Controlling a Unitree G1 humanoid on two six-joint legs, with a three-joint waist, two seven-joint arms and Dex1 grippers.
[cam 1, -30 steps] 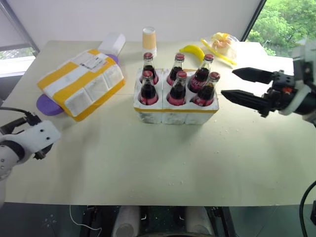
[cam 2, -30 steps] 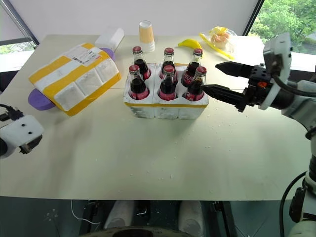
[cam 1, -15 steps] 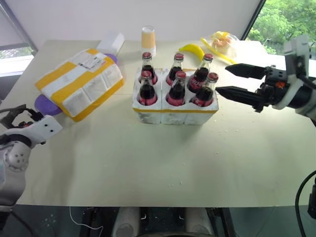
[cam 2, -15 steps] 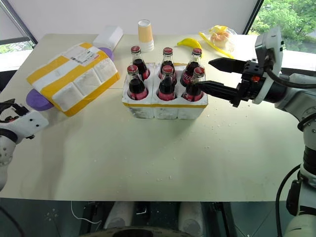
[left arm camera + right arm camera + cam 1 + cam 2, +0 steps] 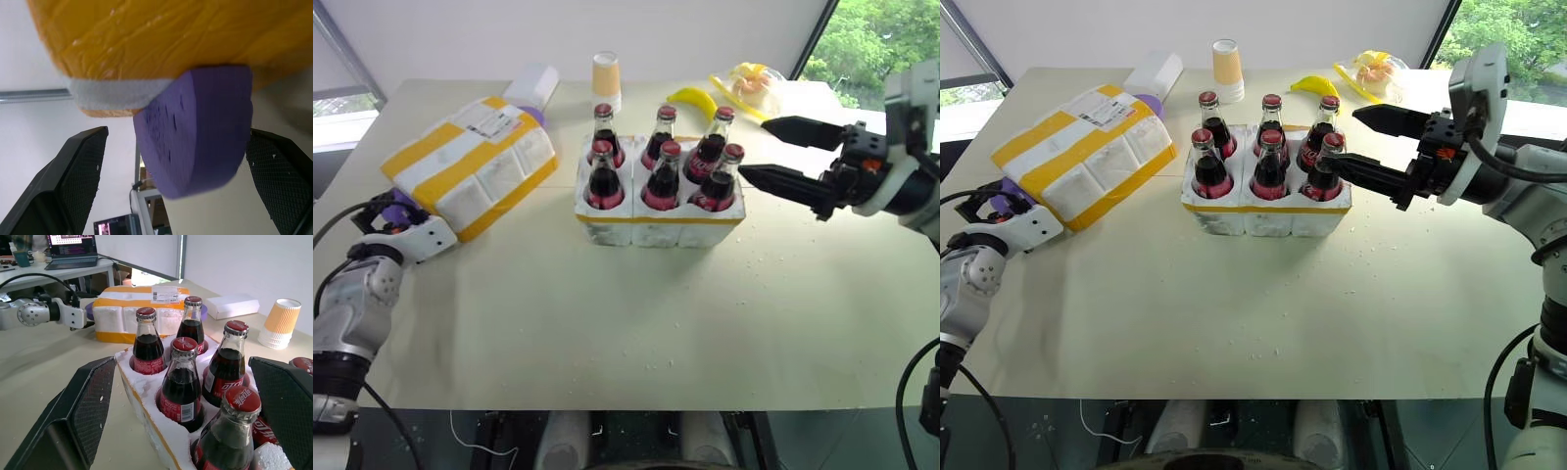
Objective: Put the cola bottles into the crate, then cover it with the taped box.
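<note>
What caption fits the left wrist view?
Open left gripper straddling the purple foam disc under the taped box.

We are seeing six small glass cola bottles [image 5: 664, 171] showing dark liquid, red caps and red labels with white lettering. The white styrofoam crate [image 5: 661, 221] is wearing a yellow tape band around its top edge. The large white styrofoam taped box [image 5: 475, 162] is carrying wide yellow stripes and a white shipping label with dark print. A purple foam disc [image 5: 195, 129] is showing beneath it. The paper cup [image 5: 608, 78] is showing orange ribbing under a white rim. The banana [image 5: 694, 99] is yellow, the bench [image 5: 636, 323] pale cream.
</note>
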